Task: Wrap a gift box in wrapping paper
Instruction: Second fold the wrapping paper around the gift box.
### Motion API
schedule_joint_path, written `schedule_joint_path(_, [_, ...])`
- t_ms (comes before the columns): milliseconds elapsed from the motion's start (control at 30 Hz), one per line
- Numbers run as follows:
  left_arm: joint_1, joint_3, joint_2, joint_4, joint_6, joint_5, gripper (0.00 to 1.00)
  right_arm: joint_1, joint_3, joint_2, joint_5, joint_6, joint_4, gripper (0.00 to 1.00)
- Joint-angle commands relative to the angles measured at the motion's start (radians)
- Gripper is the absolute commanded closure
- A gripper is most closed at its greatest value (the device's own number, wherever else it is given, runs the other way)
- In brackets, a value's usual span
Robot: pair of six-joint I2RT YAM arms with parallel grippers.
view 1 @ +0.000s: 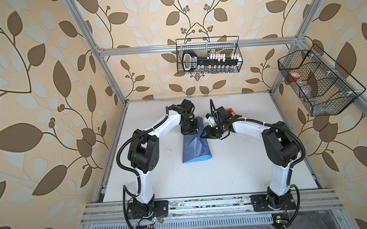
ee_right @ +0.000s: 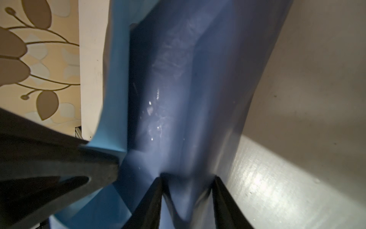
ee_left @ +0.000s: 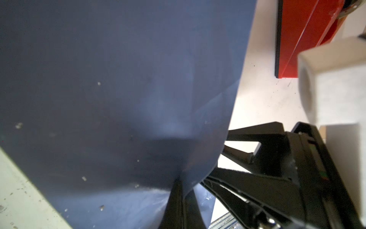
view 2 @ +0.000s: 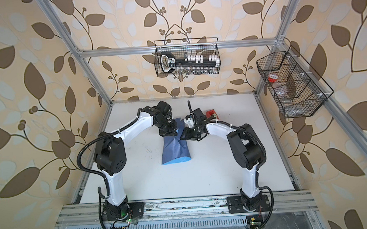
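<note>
The wrapping paper (view 1: 195, 149) lies folded over on the white table (view 1: 226, 171), dark slate face up, with its light blue face showing along the near fold. The gift box is hidden. My left gripper (view 1: 190, 131) reaches down onto the paper's far end. In the left wrist view it (ee_left: 181, 184) is shut on the paper's (ee_left: 118, 99) edge. My right gripper (view 1: 203, 136) meets the paper's right edge from the side. In the right wrist view its jaws (ee_right: 188, 182) stand partly apart, and a bulging fold of paper (ee_right: 178, 99) fills the gap and touches both fingers.
A red tape dispenser (view 1: 231, 111) stands on the table just behind the right wrist and close to the paper's far corner (ee_left: 301, 35). Two wire baskets hang on the frame, one at the back (view 1: 208, 55) and one at the right (view 1: 315, 81).
</note>
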Motion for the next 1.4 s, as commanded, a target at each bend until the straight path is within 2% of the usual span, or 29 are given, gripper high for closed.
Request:
schedule_joint_path(0, [-0.025,0.068,0.012,0.012,-0.024,0.048,1.00,0.025,-0.026,0.058,0.107,-0.023,-0.093,0.60])
schedule_joint_path(100, [-0.024,0.096,0.021,0.024,-0.034,0.070,1.00,0.031,-0.026,0.060,0.107,-0.018,-0.089,0.60])
schedule_joint_path(233, [-0.026,0.127,0.045,0.073,-0.060,0.162,1.00,0.038,-0.026,0.064,0.106,-0.014,-0.084,0.60])
schedule_joint_path(367, [-0.031,0.171,0.070,0.086,-0.034,0.187,1.00,0.044,-0.029,0.065,0.104,-0.012,-0.081,0.60])
schedule_joint_path(733, [-0.055,0.091,0.090,0.182,-0.023,0.339,1.00,0.045,-0.026,0.060,0.098,-0.008,-0.075,0.60])
schedule_joint_path(1067, [-0.056,-0.014,0.130,0.151,0.055,0.277,1.00,0.046,-0.029,0.029,0.093,-0.008,-0.073,0.60])
schedule_joint_path(1367, [-0.047,-0.012,0.145,0.109,0.087,0.243,1.00,0.001,-0.031,-0.055,0.017,0.021,-0.062,0.56])
